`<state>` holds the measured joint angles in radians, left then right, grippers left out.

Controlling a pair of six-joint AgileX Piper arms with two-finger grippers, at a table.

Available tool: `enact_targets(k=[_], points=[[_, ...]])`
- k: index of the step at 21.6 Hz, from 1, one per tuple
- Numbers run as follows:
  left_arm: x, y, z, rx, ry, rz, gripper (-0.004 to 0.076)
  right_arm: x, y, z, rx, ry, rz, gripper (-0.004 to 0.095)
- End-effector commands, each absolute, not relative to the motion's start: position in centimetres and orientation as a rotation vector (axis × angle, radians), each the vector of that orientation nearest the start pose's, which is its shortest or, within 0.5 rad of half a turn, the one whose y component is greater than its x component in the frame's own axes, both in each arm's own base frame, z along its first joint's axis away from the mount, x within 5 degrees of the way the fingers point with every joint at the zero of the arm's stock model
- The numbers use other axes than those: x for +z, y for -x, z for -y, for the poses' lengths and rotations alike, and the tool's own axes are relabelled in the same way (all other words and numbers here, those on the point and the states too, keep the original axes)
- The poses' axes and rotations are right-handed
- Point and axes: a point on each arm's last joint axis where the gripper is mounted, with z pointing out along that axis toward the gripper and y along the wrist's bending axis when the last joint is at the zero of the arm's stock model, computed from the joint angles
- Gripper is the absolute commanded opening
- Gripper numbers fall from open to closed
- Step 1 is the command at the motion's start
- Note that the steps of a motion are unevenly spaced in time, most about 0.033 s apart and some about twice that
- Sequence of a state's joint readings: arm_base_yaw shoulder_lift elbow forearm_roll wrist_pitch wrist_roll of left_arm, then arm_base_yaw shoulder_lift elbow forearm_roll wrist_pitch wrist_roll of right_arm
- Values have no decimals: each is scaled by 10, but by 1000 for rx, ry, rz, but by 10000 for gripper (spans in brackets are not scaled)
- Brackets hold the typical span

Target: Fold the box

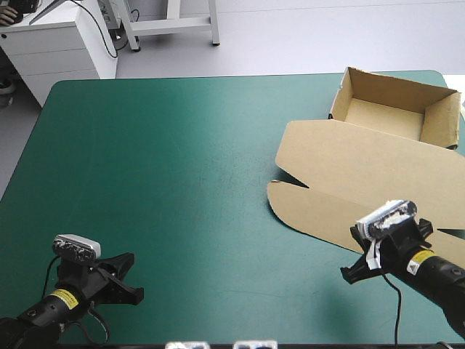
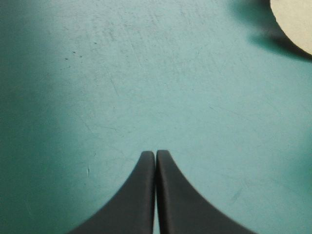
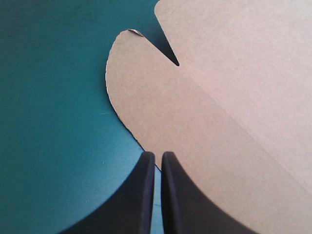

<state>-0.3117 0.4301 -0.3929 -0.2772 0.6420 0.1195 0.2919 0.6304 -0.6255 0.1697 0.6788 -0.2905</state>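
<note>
On the teal-green worktop (image 1: pixel 182 182) I counted: one brown box (image 1: pixel 378 174), lid flat; one left tool (image 2: pixel 155 155), one right tool (image 3: pixel 158 156), both clenched empty.

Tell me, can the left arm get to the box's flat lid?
Probably, though it's a stretch: only bare teal-green cover lies between the left gripper and the lid, nothing blocking.

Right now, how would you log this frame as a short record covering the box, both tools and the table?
box: brown, open tray at the table's far right
lid: flat on the table, reaching toward the near edge
left tool: shut, holding nothing, over bare teal-green cover at the near left
right tool: shut, holding nothing, tip at the edge of the lid's rounded flap
</note>
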Motion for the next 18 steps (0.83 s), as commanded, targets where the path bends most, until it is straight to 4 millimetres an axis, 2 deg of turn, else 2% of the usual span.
enact_targets(k=[1,8,12,18], points=[[277,-78,41,-453,-294,-2022,-8,311,-96,-38,186,498,-1964,28],[279,-73,40,-407,-368,-1975,-8,277,-57,-25,245,389,-1915,25],[280,-72,40,-403,-375,-1963,-8,278,-48,-20,232,342,-1875,25],[280,-72,40,-402,-377,-1963,-8,278,-46,-17,224,305,-1875,23]])
